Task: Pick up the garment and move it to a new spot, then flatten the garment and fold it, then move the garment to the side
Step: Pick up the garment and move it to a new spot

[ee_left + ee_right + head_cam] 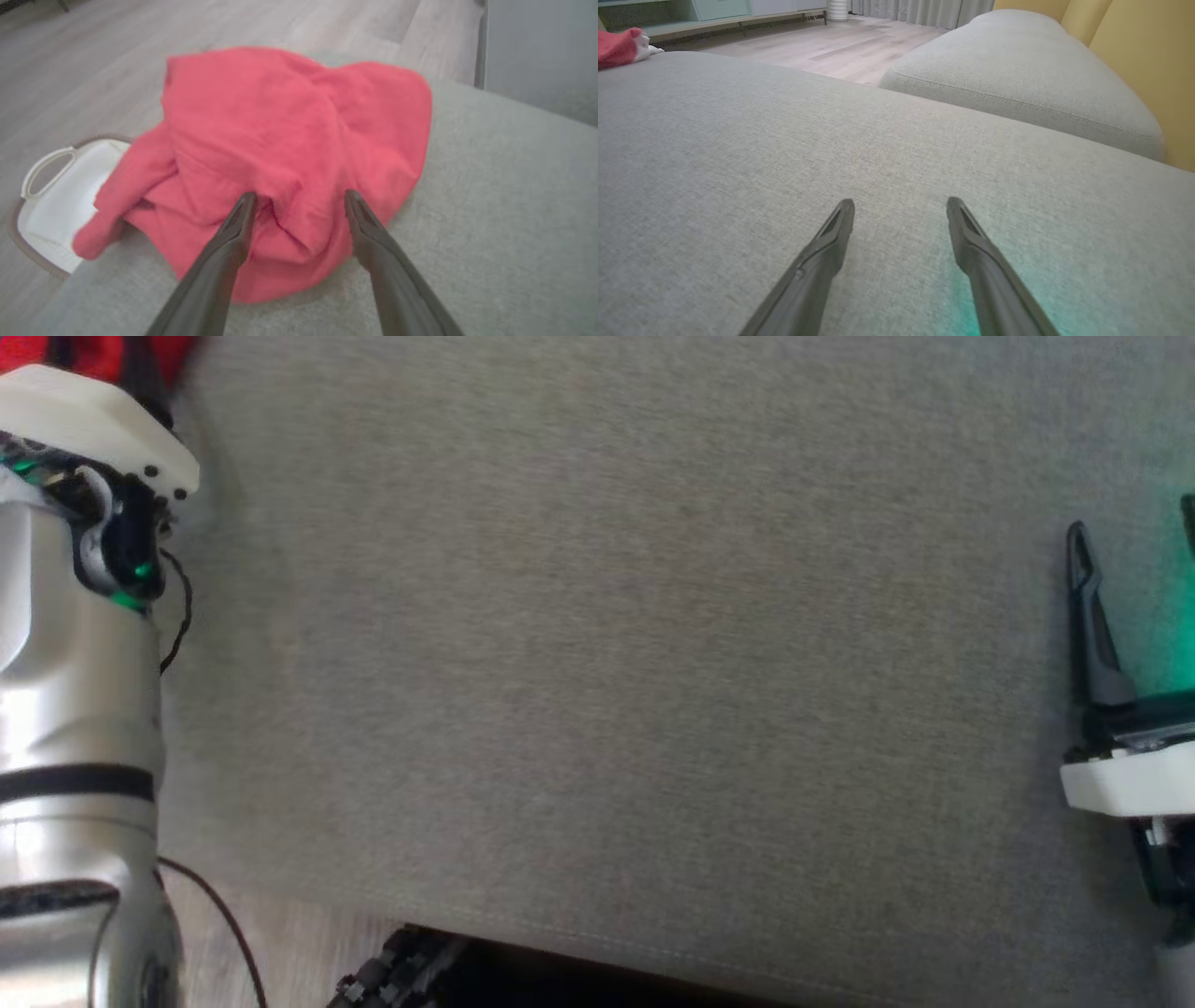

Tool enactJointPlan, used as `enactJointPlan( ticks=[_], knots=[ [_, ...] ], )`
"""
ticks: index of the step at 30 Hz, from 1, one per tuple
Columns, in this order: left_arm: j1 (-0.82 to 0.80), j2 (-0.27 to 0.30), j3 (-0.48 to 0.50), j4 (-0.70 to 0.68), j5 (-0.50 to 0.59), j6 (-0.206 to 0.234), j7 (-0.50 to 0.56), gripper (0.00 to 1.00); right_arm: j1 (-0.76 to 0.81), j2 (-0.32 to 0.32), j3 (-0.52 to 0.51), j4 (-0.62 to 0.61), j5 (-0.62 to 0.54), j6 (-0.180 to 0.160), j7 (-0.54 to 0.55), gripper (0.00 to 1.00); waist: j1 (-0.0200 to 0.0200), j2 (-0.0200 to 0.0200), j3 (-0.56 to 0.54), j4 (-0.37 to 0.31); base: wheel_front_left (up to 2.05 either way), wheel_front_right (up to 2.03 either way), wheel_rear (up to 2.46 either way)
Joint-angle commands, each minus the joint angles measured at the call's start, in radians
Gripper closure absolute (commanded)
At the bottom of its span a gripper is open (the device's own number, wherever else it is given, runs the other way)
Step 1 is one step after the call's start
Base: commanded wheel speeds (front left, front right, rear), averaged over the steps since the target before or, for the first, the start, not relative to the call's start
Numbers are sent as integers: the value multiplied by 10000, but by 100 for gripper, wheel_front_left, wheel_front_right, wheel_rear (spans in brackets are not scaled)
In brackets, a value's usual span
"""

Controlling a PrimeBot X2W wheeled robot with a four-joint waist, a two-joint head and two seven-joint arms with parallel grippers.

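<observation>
The garment [289,140] is a crumpled red heap at the corner of the grey sofa cushion [490,210], with one part hanging over the edge. My left gripper [300,198] is open, its fingertips [246,205] resting against the heap with a fold of cloth between them. In the head view a strip of the garment [93,353] shows at the top left, beyond my left wrist [93,457]. My right gripper [900,205] is open over bare cushion, far from the garment [619,46]. It stands at the right edge of the head view [1134,537].
A white basket [56,196] sits on the wooden floor beside the cushion's corner, below the garment. A second grey cushion [1017,79] and a yellow backrest [1148,56] lie ahead of the right gripper. The cushion's front edge [653,957] runs along the bottom of the head view.
</observation>
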Motion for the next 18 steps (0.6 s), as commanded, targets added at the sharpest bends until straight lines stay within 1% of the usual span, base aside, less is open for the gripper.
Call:
enactJointPlan(
  ticks=[1, 5, 6, 7, 8, 13, 16, 18],
  knots=[
    [-182, 692, 141, 40, 78, -49, 62, 0, 69, -159, 168, -368, 54, 73, 56, 0, -1, 1, 322, -359, 0, 0, 0],
    [-704, 848, -58, 1231, 226, -88, 28, 0, 78, -105, 109, -553, 139, 73, 114, 0, -1, 1, 347, -577, 0, 0, 0],
    [-786, 874, -86, 1474, 231, -130, -5, 24, 85, -63, 94, -554, 162, 73, 103, 0, -1, 1, 309, -624, 0, 0, 0],
    [-860, 904, -105, 1675, 230, -185, -87, 71, 94, -23, 93, -534, 180, 73, 80, 0, -1, 1, 254, -670, 0, 0, 0],
    [-929, 940, -137, 1830, 244, -245, -195, 100, 105, 24, 102, -493, 199, 73, 52, 0, -1, 1, 181, -712, 0, 0, 0],
    [-1207, 1128, -533, 2050, 509, -676, -931, 100, 249, 411, 150, -23, 288, 73, -253, 0, -1, 1, -528, -821, 0, 0, 0],
    [-1304, 1143, -838, 1845, 622, -952, -1183, 100, 319, 694, 249, 407, 324, 73, -519, 0, -1, 1, -1141, -870, 0, 0, 0],
    [-1333, 1081, -1063, 1564, 626, -1104, -1171, 100, 371, 904, 355, 731, 344, 73, -702, 0, -1, 1, -1590, -915, 0, 0, 0]
  ],
)
